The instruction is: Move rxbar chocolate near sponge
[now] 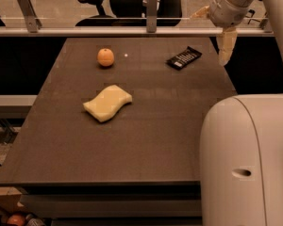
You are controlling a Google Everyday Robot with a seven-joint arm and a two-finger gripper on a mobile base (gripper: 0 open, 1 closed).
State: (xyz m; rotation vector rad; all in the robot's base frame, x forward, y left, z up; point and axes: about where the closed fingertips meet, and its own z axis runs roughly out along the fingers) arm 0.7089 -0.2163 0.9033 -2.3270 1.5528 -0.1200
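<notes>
Hovering tool [224, 47] near one rxbar [184, 58]; one sponge [108, 102]

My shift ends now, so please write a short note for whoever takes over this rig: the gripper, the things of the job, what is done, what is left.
Gripper: hangs at the table's far right edge, right of the rxbar chocolate, not touching it.
Rxbar chocolate: flat on the table, far right.
Sponge: left of centre, well apart from the bar; an orange fruit lies behind it.
Done: nothing yet.
Left: grasp the bar, set it beside the sponge.
</notes>
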